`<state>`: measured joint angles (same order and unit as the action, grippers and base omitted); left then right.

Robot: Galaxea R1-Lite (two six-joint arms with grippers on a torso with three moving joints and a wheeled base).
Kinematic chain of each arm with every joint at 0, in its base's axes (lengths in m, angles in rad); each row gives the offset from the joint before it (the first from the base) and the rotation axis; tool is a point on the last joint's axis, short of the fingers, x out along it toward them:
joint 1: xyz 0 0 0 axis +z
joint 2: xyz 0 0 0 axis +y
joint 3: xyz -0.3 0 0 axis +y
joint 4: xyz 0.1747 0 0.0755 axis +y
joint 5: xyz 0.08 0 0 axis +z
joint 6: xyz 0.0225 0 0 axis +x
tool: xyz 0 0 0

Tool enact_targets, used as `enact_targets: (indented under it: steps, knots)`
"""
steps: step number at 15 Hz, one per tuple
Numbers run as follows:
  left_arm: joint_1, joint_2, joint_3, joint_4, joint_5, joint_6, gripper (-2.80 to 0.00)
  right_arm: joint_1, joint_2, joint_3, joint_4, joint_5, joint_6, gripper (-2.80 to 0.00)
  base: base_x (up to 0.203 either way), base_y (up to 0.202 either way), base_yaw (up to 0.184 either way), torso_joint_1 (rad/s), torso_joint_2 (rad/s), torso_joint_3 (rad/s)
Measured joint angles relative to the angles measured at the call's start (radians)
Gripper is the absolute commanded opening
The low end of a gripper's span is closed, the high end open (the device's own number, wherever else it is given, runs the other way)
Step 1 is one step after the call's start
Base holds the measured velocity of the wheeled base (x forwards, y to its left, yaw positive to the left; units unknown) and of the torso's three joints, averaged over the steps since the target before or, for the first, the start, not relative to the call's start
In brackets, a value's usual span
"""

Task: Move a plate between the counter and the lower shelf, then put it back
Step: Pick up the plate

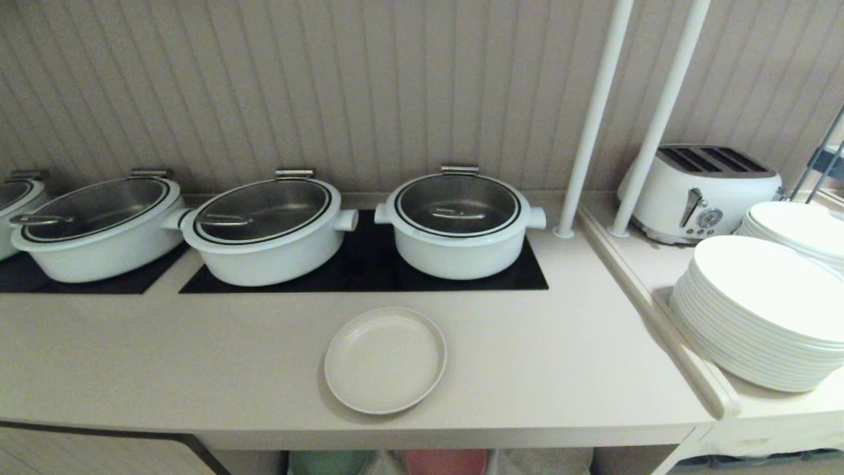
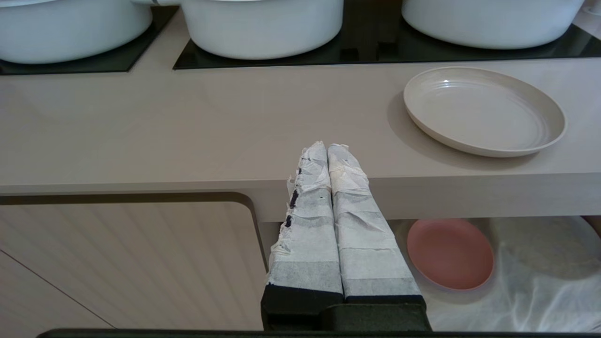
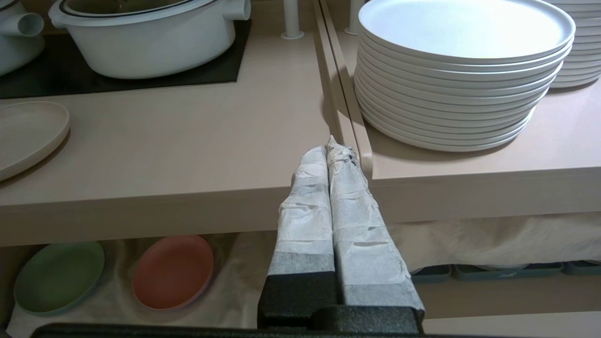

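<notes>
Nothing is judged done: the plate (image 1: 385,360) lies on the desk (image 1: 560,356) before the pots (image 1: 459,224), the shelf (image 3: 117,263) below it unvisited, and both the left hand (image 2: 327,149) and right hand (image 3: 328,152) are clenched empty.

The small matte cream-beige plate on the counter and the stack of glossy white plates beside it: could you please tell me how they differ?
The small matte cream-beige plate lies alone; the glossy white plates are stacked. The beige plate is smaller and dull, the white ones wider and shiny. The beige plate sits on the counter, the white stack beyond a raised divider. All are round and empty.
</notes>
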<state>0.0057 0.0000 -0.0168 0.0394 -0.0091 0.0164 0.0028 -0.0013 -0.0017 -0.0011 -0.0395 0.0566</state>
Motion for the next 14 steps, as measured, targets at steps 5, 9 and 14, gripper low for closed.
enact_targets:
  steps: [5, 9, 14]
  knots:
    - [0.0, 0.0, 0.0, 0.0, 0.0, 0.0, -2.8, 0.0, 0.0, 0.0, 0.0, 0.0, 0.0, -2.8, 0.0, 0.0, 0.0, 0.0, 0.0, 0.0]
    - [0.0, 0.0, 0.0, 0.0, 0.0, 0.0, -2.8, 0.0, 0.0, 0.0, 0.0, 0.001, 0.0, -2.8, 0.0, 0.0, 0.0, 0.0, 0.0, 0.0]
    - [0.0, 0.0, 0.0, 0.0, 0.0, 0.0, -2.8, 0.0, 0.0, 0.0, 0.0, 0.001, 0.0, -2.8, 0.0, 0.0, 0.0, 0.0, 0.0, 0.0]
